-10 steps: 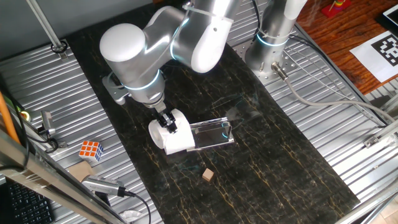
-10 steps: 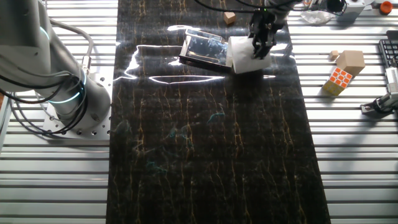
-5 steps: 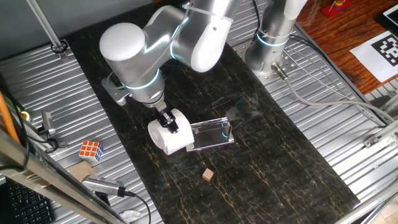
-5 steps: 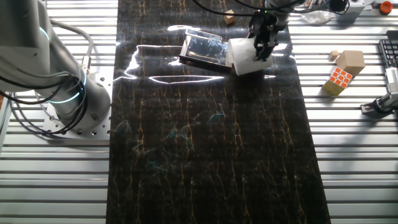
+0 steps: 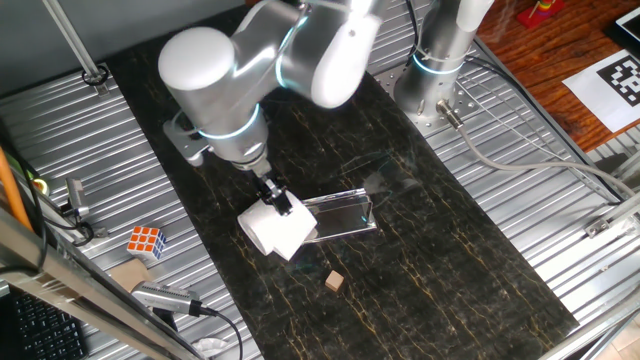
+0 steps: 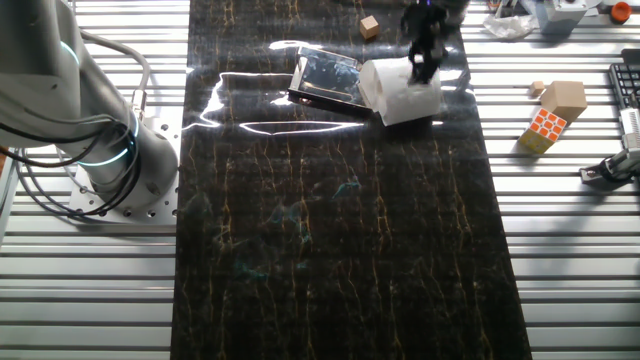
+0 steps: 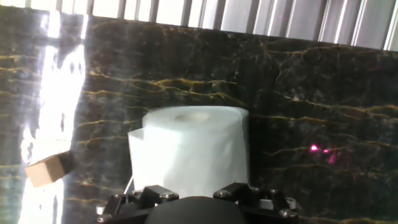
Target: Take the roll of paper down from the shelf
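Hand view: gripper (image 7: 193, 208) housing cut off by bottom edge; both fingertips visible, apart from each other. Lower part of roll of paper (image 7: 189, 152) hidden behind the housing, directly ahead of the jaws. Wooden cube (image 7: 45, 171) left of the jaws, washed by glare. In one fixed view the arm covers the jaws' upper portion; whether the roll (image 5: 277, 228) touches the shelf (image 5: 340, 212) is unclear.

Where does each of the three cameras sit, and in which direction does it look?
One fixed view: high beside the table, looking down at the roll of paper, the shelf and the arm's grey joints.
The other fixed view: high on the opposite side, arm base at left, gripper at the roll near the top edge.
Hand view: on the hand, looking along the fingers at the roll.
All three share the roll and the wooden cube.
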`<state>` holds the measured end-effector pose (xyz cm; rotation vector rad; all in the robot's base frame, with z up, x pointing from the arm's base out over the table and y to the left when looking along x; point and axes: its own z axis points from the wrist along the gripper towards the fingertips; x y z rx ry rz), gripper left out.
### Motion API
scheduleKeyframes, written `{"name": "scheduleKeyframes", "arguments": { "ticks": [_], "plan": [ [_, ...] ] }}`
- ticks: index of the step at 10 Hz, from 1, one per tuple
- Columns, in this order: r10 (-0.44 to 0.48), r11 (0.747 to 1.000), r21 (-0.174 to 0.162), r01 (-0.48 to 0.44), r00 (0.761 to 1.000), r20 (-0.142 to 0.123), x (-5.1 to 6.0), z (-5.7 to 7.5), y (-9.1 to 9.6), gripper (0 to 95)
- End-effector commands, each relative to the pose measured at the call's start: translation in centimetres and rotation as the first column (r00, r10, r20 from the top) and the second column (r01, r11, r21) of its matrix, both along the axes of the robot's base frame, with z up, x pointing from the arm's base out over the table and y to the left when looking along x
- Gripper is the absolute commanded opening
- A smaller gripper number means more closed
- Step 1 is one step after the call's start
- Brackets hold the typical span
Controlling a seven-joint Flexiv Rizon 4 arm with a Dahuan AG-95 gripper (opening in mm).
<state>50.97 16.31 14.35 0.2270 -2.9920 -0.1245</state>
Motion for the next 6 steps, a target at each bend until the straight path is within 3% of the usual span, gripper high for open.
{"name": "scheduleKeyframes", "arguments": {
  "ticks": [1, 2, 3, 6],
  "plan": [
    [-0.103, 0.995, -0.019, 0.103, 0.995, 0.001, -1.6, 3.5, 3.5, 0.0],
    [-0.121, 0.993, -0.015, 0.121, 0.993, 0.002, -2.1, 4.3, 4.9, 0.0],
    [-0.147, 0.989, -0.024, 0.147, 0.989, 0.005, -3.2, 5.4, 7.6, 0.0],
    [-0.168, 0.985, -0.036, 0.17, 0.984, 0.059, -4.8, 5.8, 11.7, 0.0]
  ]
}}
